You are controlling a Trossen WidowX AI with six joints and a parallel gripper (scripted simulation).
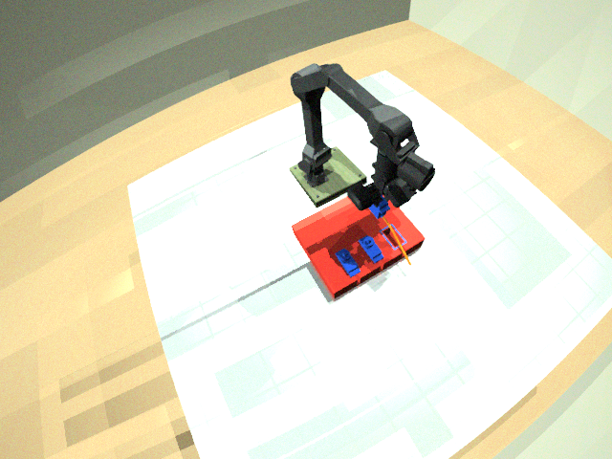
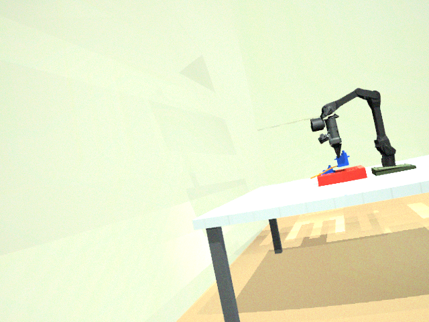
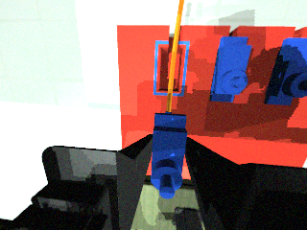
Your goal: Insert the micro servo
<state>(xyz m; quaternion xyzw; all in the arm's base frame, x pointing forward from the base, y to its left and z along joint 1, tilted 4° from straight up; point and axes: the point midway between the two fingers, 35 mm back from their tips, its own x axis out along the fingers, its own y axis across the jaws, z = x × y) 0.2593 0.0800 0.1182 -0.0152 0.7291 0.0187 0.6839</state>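
Observation:
My gripper (image 2: 338, 156) (image 3: 168, 140) is shut on the loose blue micro servo (image 1: 380, 209) (image 2: 342, 160) (image 3: 169, 149). The servo hangs above the rear part of the red deck (image 1: 325, 269) (image 2: 341, 178) (image 3: 136, 72), nearly upright, with its output shaft upward. Its orange cable (image 1: 403, 251) (image 2: 315, 176) (image 3: 176, 53) runs forward, across the marked pocket in the wrist view, and past the deck's front edge. The pocket's light-blue outline (image 1: 388, 239) (image 3: 155, 67) surrounds an empty hollow. In the wrist view the servo is on the arm-base side of the pocket, roughly in line with it.
Two blue servos (image 1: 371, 248) (image 1: 347, 262) (image 3: 233, 67) sit in the deck beside the marked pocket. A strip of brighter light runs along the deck's rear. The arm's green base plate (image 1: 340, 170) (image 2: 395, 169) stands behind the deck on the white table (image 1: 222, 276) (image 2: 263, 200).

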